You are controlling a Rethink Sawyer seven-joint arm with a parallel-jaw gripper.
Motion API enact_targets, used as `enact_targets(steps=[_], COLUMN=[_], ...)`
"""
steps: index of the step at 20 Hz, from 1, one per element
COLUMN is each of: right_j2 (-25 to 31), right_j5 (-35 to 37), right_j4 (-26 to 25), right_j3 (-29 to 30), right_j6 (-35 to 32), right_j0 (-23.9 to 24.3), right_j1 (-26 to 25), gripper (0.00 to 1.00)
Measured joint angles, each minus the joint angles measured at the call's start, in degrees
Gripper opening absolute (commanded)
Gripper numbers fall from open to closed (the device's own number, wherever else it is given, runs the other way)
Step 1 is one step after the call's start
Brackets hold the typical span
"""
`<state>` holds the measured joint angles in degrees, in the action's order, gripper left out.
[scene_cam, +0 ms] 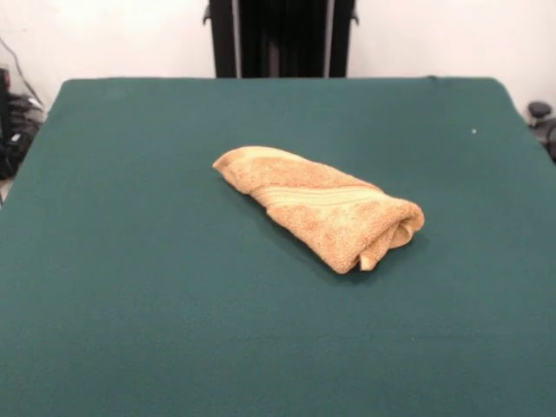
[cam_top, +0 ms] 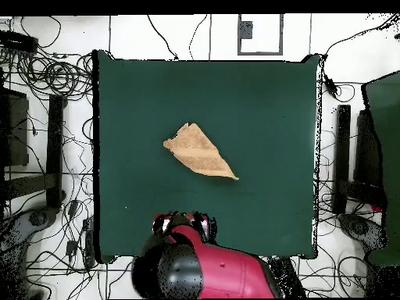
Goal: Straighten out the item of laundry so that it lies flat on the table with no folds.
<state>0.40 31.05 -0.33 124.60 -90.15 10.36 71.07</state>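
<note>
The towel (scene_cam: 320,207) is sitting near the middle of the desk (scene_cam: 130,287), bundled up rather than spread out, and the robot is hanging well back from it. In the overhead view the red and black arm (cam_top: 211,269) is curling over the desk's edge on the robot's side, its head end (cam_top: 183,225) hovering just inside that edge, with a clear stretch of green cloth lying between it and the towel (cam_top: 198,152). The gripper itself is showing at the arm's head end there, its fingers wide apart. In the front view no part of the arm is reaching down over the desk; only the dark pedestal (scene_cam: 280,38) is standing behind the far edge.

The towel is lying folded over itself into a long, tapering wedge, running diagonally across the desk. One end is looking flat and rounded, the other is rolling up into a thick, tucked lump with layers curling inward. Its golden-tan terry pile is looking soft and nubbly, and a paler ribbed band (scene_cam: 314,195) is crossing the top layer lengthwise. Beneath it, the desk's dark green covering is looking smooth, matte and felt-like, stretching far beyond the towel on every side.
</note>
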Motion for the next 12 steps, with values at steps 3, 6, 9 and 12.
enact_targets(steps=[3,6,9,12], right_j2=[0.82,2.09,3.65,5.43], right_j5=[-0.66,-1.68,-2.59,-4.12], right_j4=[0.0,-0.37,-1.63,-3.92], right_j3=[-0.19,-0.65,-1.37,-2.57], right_j6=[0.0,0.0,0.0,0.0], right_j0=[2.88,6.3,9.05,11.83], right_j1=[-0.28,-0.69,-1.66,-3.38], gripper=[1.0,1.0,1.0,1.0])
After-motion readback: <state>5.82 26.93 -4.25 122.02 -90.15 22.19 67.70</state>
